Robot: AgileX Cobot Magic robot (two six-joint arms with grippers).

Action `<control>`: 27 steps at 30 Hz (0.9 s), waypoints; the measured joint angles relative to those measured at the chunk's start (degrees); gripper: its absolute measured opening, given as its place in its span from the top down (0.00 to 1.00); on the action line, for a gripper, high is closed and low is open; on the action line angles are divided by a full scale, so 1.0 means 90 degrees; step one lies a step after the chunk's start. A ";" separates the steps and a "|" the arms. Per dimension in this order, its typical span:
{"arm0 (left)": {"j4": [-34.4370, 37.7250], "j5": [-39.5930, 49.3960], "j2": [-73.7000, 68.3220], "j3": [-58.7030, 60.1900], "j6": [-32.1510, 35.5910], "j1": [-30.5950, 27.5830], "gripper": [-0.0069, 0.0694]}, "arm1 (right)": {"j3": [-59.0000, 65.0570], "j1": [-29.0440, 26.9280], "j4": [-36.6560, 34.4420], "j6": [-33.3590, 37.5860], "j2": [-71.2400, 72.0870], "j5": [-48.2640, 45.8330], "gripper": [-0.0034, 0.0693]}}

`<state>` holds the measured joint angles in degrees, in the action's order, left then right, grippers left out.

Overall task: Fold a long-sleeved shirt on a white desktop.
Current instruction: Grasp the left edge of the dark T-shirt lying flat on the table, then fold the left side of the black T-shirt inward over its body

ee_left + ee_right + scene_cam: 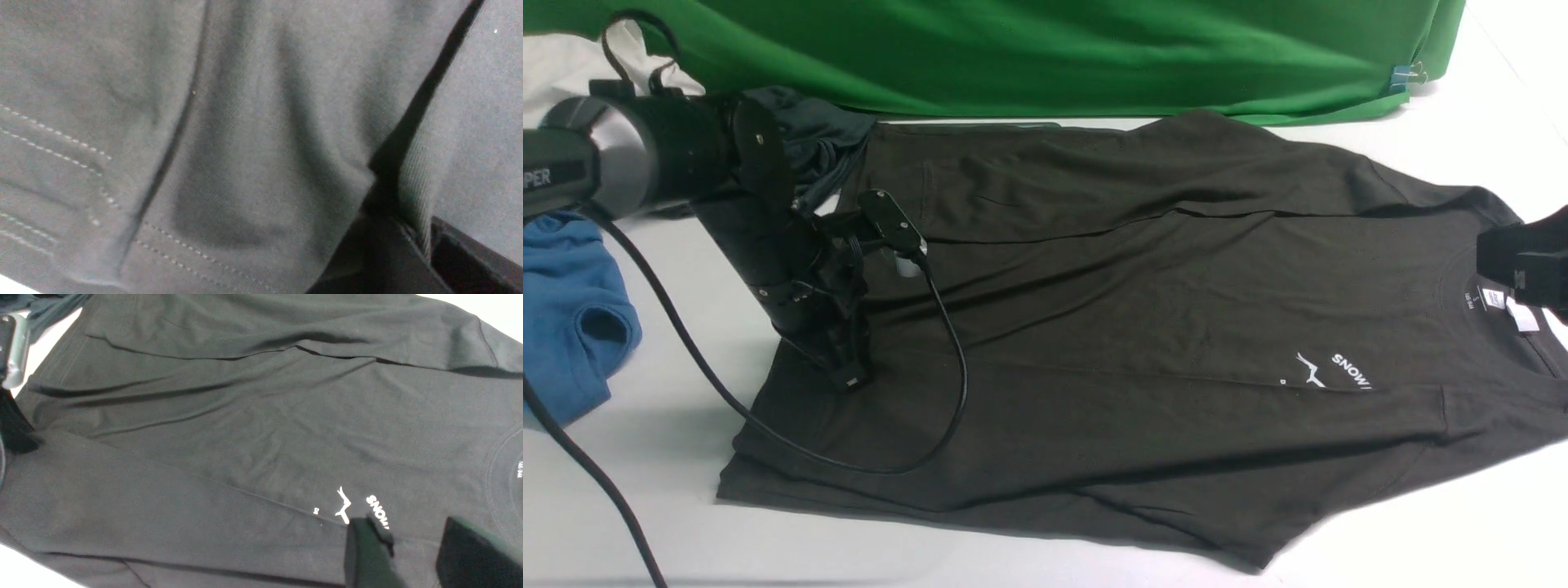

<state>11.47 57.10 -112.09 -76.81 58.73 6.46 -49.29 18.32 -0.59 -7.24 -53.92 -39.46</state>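
Note:
The long-sleeved shirt (1111, 327) lies spread on the white desktop (1421, 531), collar and white neck label to the right and hem to the left. Both sleeves are folded in over the body. The "SNOW" print (378, 510) shows near the chest. My left gripper (849, 374) is down at the hem end. In the left wrist view it (425, 234) is shut on a thin fold of the shirt's fabric (253, 143). My right gripper (412, 555) hovers open above the chest beside the collar, nothing between its fingers (363, 555). It (1529, 269) is partly cut off at the front view's right edge.
A blue garment (568, 318) lies at the left edge, and a smaller dark grey-green garment (821, 135) sits behind my left arm. The green cloth backdrop (1054, 49) closes off the back. The left arm's black cable (947, 343) loops across the shirt's hem end.

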 joint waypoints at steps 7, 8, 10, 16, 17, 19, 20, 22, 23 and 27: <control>0.0003 0.0730 0.0060 -0.0950 -0.0118 0.0000 0.86 | 0.0000 0.0000 0.0000 0.0131 0.0000 0.0000 0.62; 0.0003 0.0736 0.0060 -0.0950 -0.0119 0.0000 0.86 | 0.0000 0.0000 0.0000 0.0148 0.0000 0.0000 0.62; 0.0021 0.0721 0.0060 -0.1236 -0.0124 0.0000 0.86 | 0.0000 0.0000 0.0000 0.0167 0.0000 0.0000 0.62; 0.0021 -0.0237 0.0060 -0.1515 -0.0066 0.0000 0.86 | 0.0000 0.0000 0.0000 0.0184 0.0000 0.0000 0.62; 0.0037 -0.0521 0.0060 -0.1515 -0.0020 0.0000 0.86 | 0.0000 0.0000 0.0000 0.0184 0.0000 0.0000 0.62; 0.0049 -0.0922 0.0032 -0.1515 0.0032 0.0000 0.86 | 0.0000 0.0000 0.0000 0.0184 0.0000 0.0000 0.62; 0.0056 -0.1118 -0.0002 -0.1520 0.0057 0.0000 0.86 | 0.0000 0.0000 0.0000 0.0184 0.0000 0.0000 0.62; 0.0061 -0.1410 -0.0081 -0.1520 0.0092 0.0000 0.86 | 0.0000 0.0000 0.0000 0.0184 0.0000 0.0000 0.62; 0.0061 -0.1534 -0.0147 -0.1520 0.0098 0.0000 0.86 | 0.0000 0.0000 0.0000 0.0184 0.0000 0.0000 0.62; 0.0061 -0.1631 -0.0353 -0.1520 0.0110 0.0000 0.86 | 0.0000 0.0000 0.0000 0.0184 0.0000 0.0000 0.62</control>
<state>12.02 42.42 -115.26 -90.49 59.72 6.46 -49.29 18.32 -0.59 -5.59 -53.92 -39.46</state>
